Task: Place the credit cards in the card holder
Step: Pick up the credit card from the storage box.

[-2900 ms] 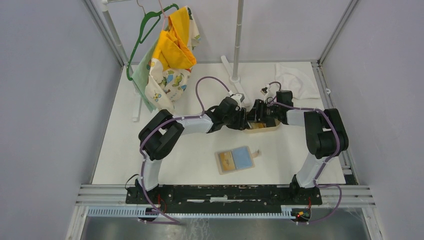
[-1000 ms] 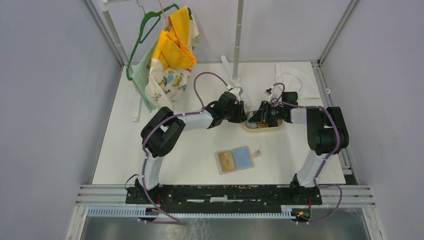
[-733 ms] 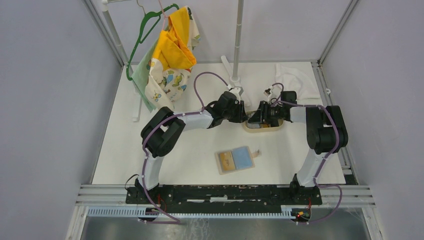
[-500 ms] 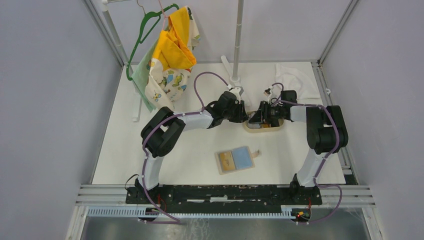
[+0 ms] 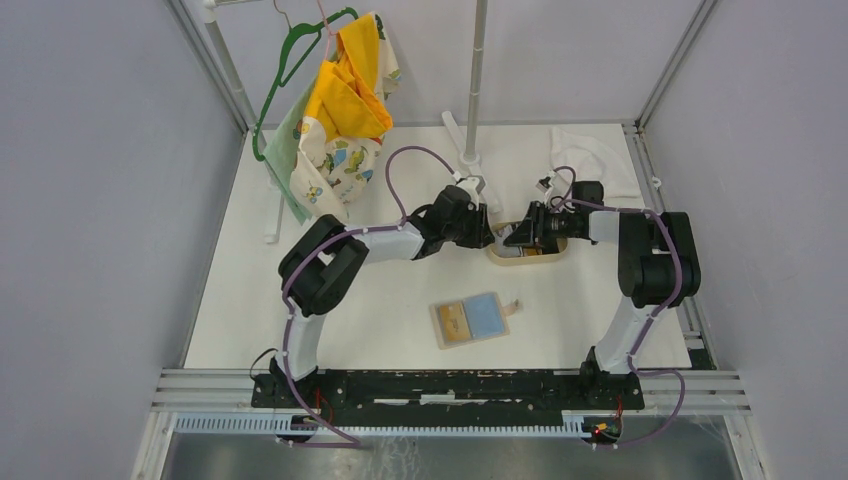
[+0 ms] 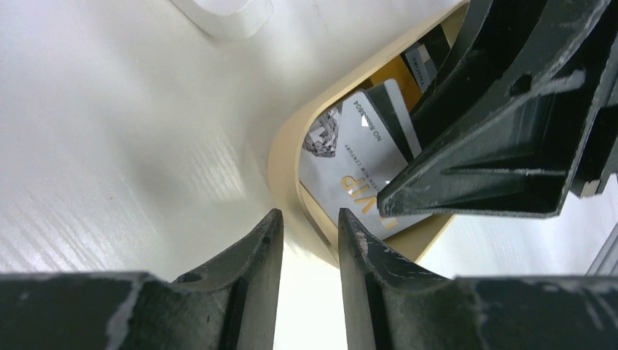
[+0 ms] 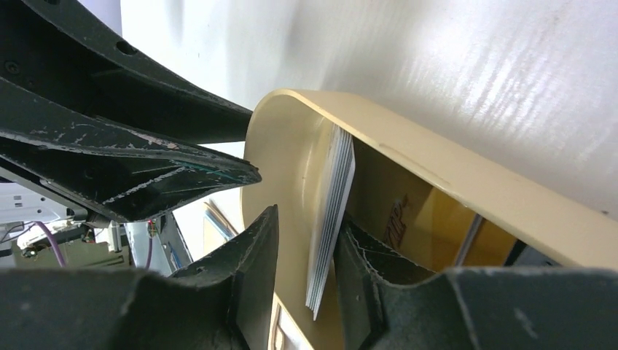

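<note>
The left end effector (image 6: 310,219) straddles the curved end of the oval, tan, rimmed plastic tray (image 6: 280,157), one finger outside the wall and one inside. It is not clamped on the rim. The right end effector (image 7: 306,222) reaches into the same end, its jaws apart on either side of a stack of thin rectangular plastic credit cards (image 7: 331,211). The stack stands on edge against the tray wall. One finger is against the stack, and a gap shows on the other side, so nothing is pinched yet.

The small square tan leather-like card holder (image 5: 470,320) lies open on the white counter (image 5: 380,300), in the lower centre of the overhead view. It is well apart from the tray, with a gold-yellow card showing in one half.

- **Too many cards.** The jaws span the whole stack, so closing them would probably take several cards. A loose card could then slide out on the way over.
- **Tray wall.** The stack leans on the wall, so a finger could catch the wall instead and tip or drag the tray.
- **Collision.** The two end effectors nearly touch, and a small sideways move could knock them together.
- **Unheld holder.** Nothing holds the holder, so pushing a card in may shove it across the counter.
</note>
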{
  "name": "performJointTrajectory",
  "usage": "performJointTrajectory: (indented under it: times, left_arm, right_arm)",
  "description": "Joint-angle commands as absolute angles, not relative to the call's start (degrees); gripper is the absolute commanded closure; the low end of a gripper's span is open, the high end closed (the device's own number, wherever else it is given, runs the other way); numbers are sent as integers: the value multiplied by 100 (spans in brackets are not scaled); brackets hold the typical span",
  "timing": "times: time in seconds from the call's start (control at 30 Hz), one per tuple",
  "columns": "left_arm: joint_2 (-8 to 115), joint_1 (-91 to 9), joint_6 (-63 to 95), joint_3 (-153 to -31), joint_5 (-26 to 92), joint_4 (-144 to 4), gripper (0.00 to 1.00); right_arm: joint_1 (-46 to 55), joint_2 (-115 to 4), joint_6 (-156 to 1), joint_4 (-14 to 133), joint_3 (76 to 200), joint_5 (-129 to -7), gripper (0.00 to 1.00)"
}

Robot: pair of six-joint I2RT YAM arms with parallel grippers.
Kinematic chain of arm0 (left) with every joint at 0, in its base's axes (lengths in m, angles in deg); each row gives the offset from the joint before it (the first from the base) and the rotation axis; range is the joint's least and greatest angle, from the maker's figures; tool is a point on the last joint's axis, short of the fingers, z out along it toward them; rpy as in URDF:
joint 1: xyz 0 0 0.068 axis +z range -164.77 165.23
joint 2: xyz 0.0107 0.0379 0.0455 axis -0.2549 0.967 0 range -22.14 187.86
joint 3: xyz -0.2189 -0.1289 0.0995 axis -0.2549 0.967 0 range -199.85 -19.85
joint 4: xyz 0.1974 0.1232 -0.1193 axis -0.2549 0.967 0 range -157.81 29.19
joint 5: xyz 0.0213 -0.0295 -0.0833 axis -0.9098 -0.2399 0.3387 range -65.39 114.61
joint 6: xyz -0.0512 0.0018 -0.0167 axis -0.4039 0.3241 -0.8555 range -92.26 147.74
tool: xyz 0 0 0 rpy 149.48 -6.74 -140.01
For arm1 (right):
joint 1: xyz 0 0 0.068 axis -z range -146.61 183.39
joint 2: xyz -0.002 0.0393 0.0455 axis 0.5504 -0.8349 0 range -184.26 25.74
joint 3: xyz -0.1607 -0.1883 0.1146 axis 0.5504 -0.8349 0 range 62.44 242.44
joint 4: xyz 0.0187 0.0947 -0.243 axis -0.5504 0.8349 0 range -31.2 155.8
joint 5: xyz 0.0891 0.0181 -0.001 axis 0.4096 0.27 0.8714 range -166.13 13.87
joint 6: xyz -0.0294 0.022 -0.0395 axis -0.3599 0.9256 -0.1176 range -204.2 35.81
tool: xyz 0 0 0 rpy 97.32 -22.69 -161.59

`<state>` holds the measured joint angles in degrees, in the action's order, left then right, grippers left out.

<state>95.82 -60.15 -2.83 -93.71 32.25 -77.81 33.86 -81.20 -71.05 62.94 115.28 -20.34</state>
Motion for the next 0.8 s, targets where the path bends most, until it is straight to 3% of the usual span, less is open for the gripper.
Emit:
performJointTrajectory:
  times: [0.0,0.43,0.53,0.77]
  left_arm:
    - [9023,-5994,-376,-9260,3195,-8065,59]
    - [8397,-5990,-295,-8736,3202,-8060,58]
    - [8209,-5993,-272,-8594,3212,-8076,58]
    - [7597,-5986,-260,-8067,3269,-8252,58]
  right_arm:
    - [3601,-7886,-7189,6250,11737,-1710,62]
    - [3890,-7842,-7119,6191,11675,-1648,64]
    - [3969,-7824,-7149,6220,11668,-1721,72]
    - [4137,-7841,-7282,6403,11701,-1941,78]
